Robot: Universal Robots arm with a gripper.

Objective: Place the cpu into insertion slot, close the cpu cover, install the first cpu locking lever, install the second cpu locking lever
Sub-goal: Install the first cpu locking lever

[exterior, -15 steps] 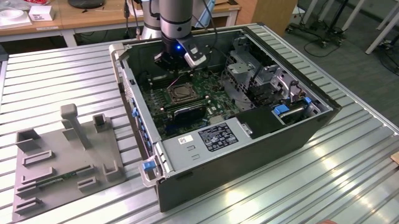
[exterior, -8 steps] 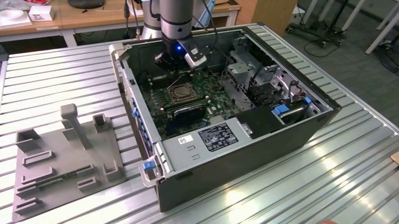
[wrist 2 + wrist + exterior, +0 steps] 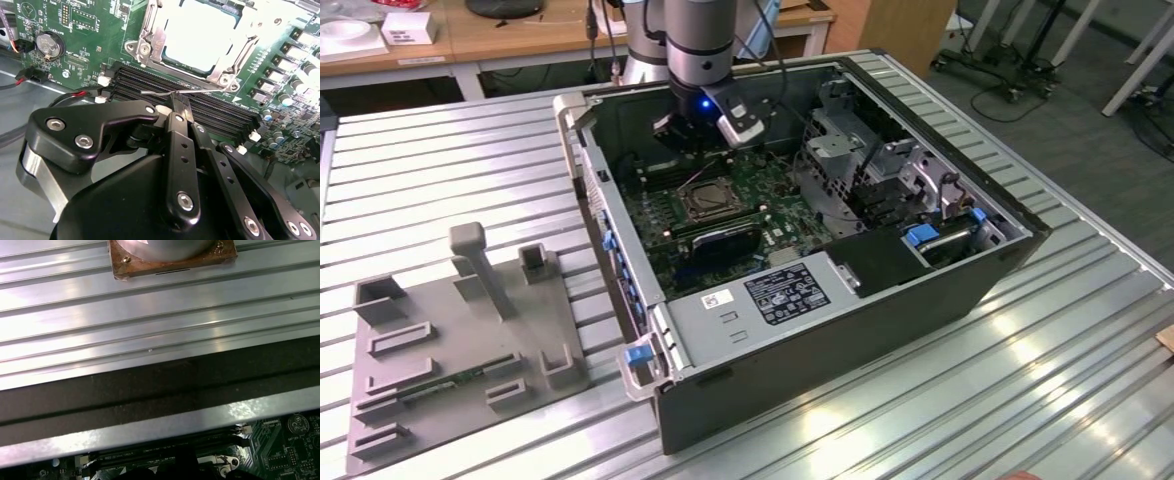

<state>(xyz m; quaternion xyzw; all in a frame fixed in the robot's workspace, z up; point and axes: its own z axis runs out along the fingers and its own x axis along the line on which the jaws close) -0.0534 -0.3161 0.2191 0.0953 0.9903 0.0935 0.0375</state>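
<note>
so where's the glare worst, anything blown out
Second wrist view: the cpu face is blown out white, while the gripper is dark up close. First wrist view: bright streaks run along the table. Exterior view: glare patches on the table at the exterior view's right.

I log one arm (image 3: 696, 35) in the exterior view. Its grey tube comes down almost vertically from the upper edge of that view. The wrist (image 3: 727, 110) faces downward, with a blue light (image 3: 704, 102) lit on its housing. Beneath the wrist the black pincer (image 3: 698, 152) points straight down. In the second wrist view I note both fingers (image 3: 181, 150), bolted black bars, angled inward and drawn together. Their tips meet with no gap that I can see. The broad black knuckle link (image 3: 90, 131) beside them is folded in.
</note>
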